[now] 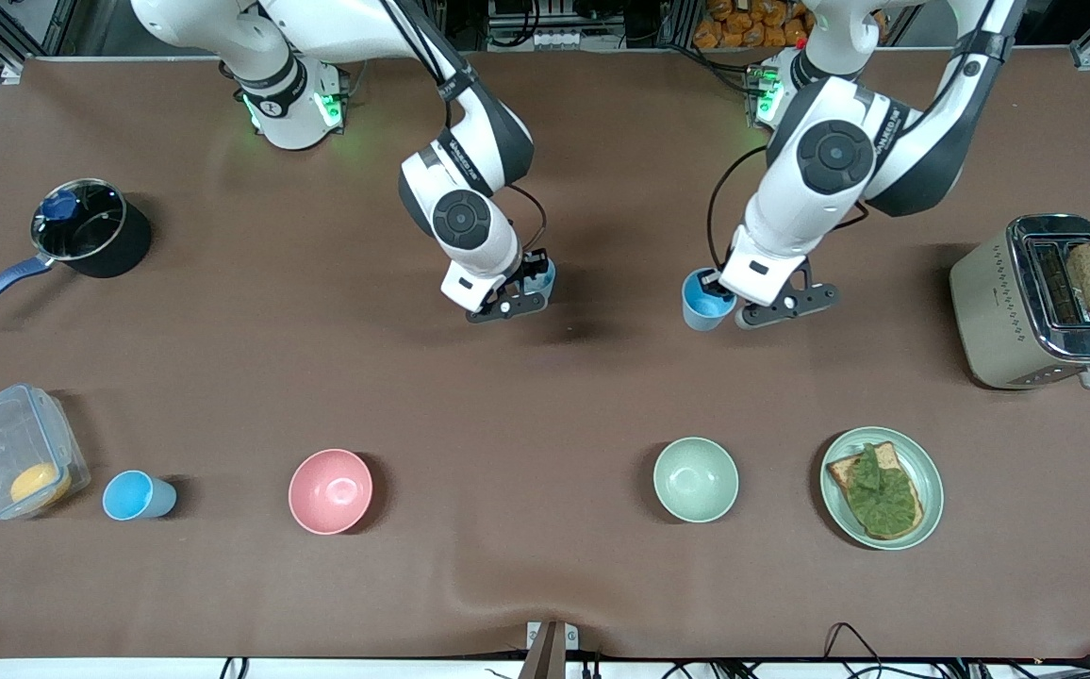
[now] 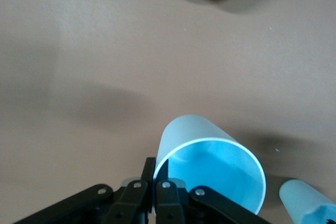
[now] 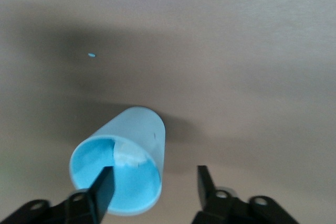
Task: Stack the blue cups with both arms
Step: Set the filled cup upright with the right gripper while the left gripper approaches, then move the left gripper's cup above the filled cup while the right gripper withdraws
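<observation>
In the front view a light-blue cup (image 1: 707,300) is held up over the middle of the table toward the left arm's end, and my left gripper (image 1: 722,288) is shut on its rim. The left wrist view shows the fingers (image 2: 148,169) pinching that cup's (image 2: 210,166) wall. My right gripper (image 1: 531,283) stands open around a second blue cup (image 1: 547,273), mostly hidden under the hand. In the right wrist view this cup (image 3: 126,156) stands on the table, with one finger (image 3: 102,190) over its mouth and the other outside. A third blue cup (image 1: 135,495) lies near the front camera, toward the right arm's end.
A pink bowl (image 1: 330,490), a pale green bowl (image 1: 696,479) and a plate (image 1: 933,471) with toast line the side nearest the front camera. A clear container (image 1: 17,453) stands beside the third cup. A black pot (image 1: 92,231) and a toaster (image 1: 1040,302) flank the arms.
</observation>
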`<state>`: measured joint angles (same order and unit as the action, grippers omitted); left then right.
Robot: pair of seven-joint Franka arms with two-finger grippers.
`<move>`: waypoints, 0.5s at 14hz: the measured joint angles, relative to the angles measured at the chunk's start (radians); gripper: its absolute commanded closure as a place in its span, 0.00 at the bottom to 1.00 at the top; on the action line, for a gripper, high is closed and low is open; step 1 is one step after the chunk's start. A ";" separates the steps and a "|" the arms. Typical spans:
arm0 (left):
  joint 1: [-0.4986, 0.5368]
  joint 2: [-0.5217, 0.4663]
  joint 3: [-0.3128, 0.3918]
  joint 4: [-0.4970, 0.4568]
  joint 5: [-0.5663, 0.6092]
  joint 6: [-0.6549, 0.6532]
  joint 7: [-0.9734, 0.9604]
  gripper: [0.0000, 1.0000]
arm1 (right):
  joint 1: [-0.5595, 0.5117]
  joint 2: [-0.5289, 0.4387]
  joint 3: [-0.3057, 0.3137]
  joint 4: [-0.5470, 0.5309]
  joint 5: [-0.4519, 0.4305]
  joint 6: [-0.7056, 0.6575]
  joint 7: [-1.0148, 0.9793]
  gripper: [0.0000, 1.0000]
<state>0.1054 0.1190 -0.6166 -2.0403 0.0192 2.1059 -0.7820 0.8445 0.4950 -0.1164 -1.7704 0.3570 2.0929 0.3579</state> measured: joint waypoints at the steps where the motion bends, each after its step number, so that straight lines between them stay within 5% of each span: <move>1: 0.000 -0.004 -0.003 -0.005 -0.017 -0.001 0.000 1.00 | -0.003 -0.012 -0.032 0.042 -0.001 -0.077 0.000 0.00; 7: -0.002 -0.009 -0.119 -0.010 -0.113 0.003 -0.010 1.00 | -0.022 -0.077 -0.288 0.254 -0.089 -0.322 -0.018 0.00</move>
<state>0.1032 0.1097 -0.7352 -2.0504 -0.0939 2.1088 -0.7923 0.8230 0.4180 -0.4049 -1.5161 0.2685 1.7704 0.3402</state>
